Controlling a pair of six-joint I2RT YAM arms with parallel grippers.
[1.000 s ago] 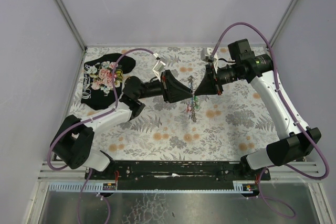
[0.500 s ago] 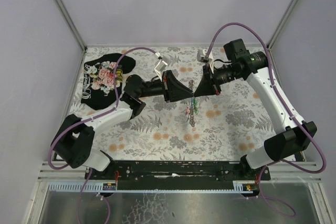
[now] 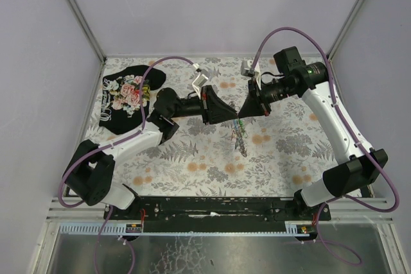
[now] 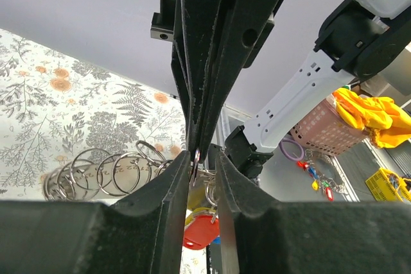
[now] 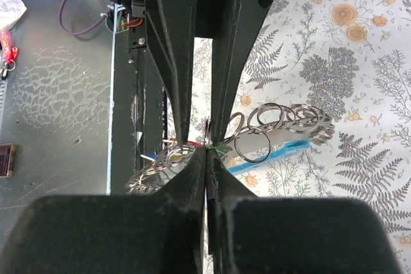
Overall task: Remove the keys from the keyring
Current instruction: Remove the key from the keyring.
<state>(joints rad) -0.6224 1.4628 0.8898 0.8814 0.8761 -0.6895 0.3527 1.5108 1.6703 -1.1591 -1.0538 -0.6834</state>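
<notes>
Right, both arms meet tip to tip at the keyring point(image 4: 194, 159), which hangs clear above the table point(image 3: 192, 165). The left gripper point(image 3: 232, 118) comes in from the keyring's left and the right gripper point(image 3: 242, 115) from its right. Right jaws are fully closed, pinching the thin ring wire edge-on at the very tips. Left jaws stand a narrow slit apart with ring wire in the slit; can't tell whether the pads actually bear on it. The keys point(image 4: 200, 229) dangle directly under the keyring, red and yellow heads visible. A string of loose split rings point(image 4: 96, 172) and the grey/light-blue fob point(image 5: 282, 151) trail off to one side of the keyring. The black cloth point(image 3: 128, 94) lies well to the keyring's left, not involved. Handling, my read: the bundle is light, but the ring is hard springy wire, smooth and slippery — a tip pinch can twist or pop off. The keys are stiff, swing freely, and only the plastic heads have any bulk. I'd clamp the ring across its flat face near the split end with one gripper and take a key by its head with the other — then walk it round the coil. Main risk is the wire slipping and the lot dropping.
</notes>
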